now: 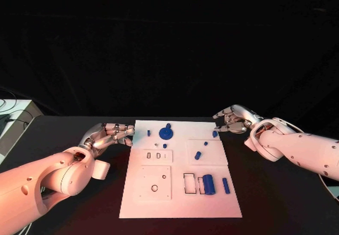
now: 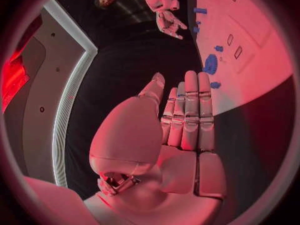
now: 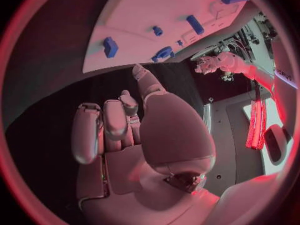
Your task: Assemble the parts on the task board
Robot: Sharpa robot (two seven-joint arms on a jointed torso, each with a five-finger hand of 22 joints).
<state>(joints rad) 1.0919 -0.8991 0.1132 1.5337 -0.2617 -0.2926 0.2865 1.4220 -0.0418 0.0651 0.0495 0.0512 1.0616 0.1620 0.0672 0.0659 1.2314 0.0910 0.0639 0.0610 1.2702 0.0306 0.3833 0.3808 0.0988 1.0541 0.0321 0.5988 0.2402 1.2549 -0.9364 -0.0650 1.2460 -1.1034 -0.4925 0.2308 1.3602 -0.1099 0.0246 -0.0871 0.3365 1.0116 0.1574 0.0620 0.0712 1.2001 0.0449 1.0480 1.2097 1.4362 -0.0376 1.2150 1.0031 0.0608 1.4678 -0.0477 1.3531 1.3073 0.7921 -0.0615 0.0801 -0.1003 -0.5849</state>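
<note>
Matte black table (image 1: 70, 127) carries the flat white task board (image 1: 180, 205) at centre. Head view: small blue parts lie on it, among them a round disc piece (image 1: 166, 132), a cylinder (image 1: 208, 184) and a slim bar (image 1: 225, 185). Left hand (image 1: 113, 134) is raised beside the board's left edge, right hand (image 1: 233, 121) by its far right corner. Left wrist view: fingers (image 2: 190, 110) straight and together, holding nothing. Right wrist view: fingers (image 3: 103, 130) loosely curled, apart, empty
</note>
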